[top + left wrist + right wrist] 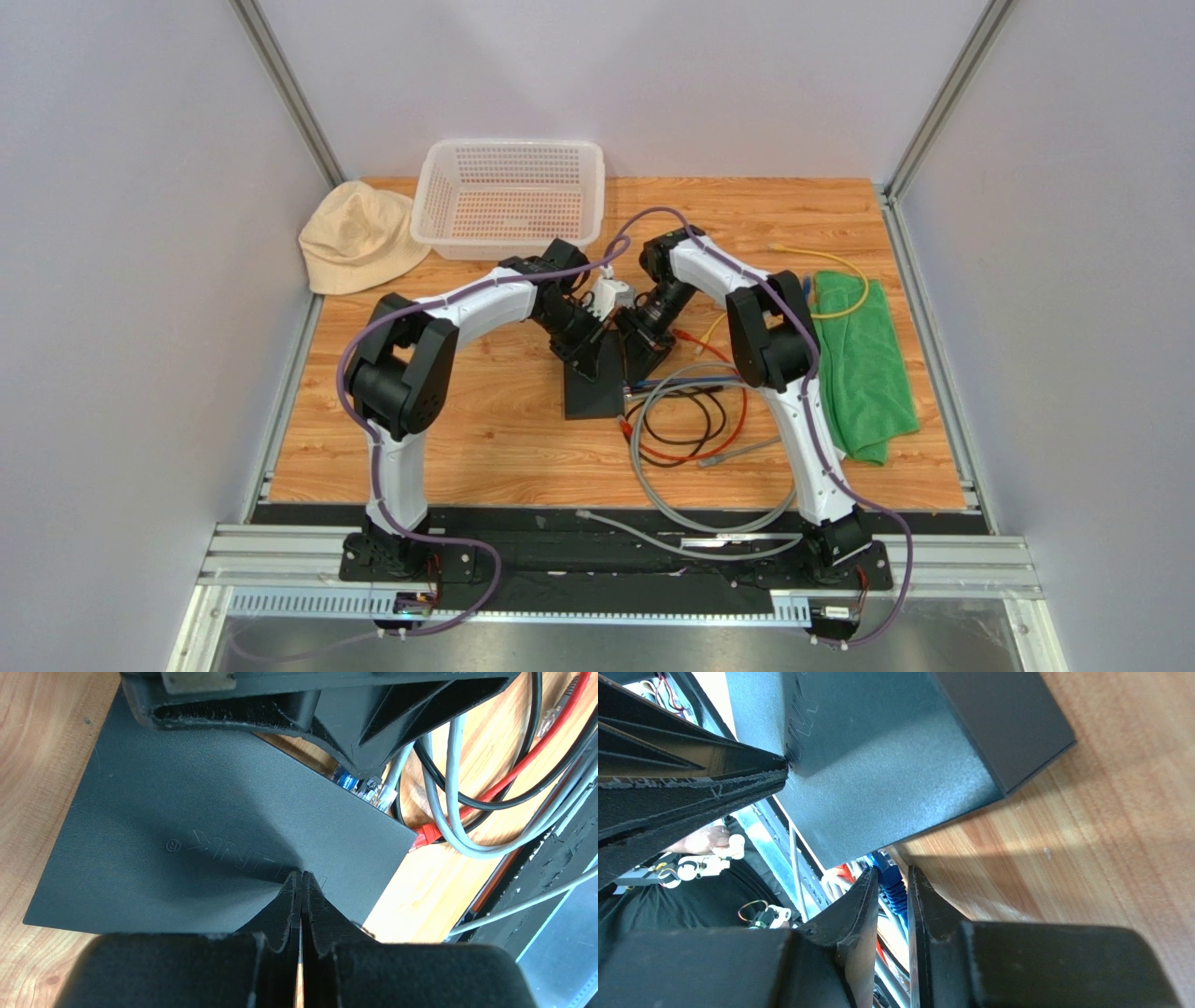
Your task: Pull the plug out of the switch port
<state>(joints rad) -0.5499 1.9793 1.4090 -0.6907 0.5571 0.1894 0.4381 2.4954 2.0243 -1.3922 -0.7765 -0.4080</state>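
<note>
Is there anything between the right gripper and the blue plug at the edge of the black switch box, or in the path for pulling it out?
Nothing visible. The right gripper has its fingers on both sides of the blue cable plug at the flat matte-black switch. Behind it lie loose grey cables.

Looped cables [456, 749] crowd the switch's [210, 812] right side (the plug [889, 882] end too); bare table [477, 420] lies open leftward.

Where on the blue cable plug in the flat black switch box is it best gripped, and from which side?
Pinch the blue plug on its boot, just outside the flat matte-black switch box, coming head-on at the socket edge. It sticks straight out there, so a pull runs along it. The right gripper is closed on that spot.
</note>
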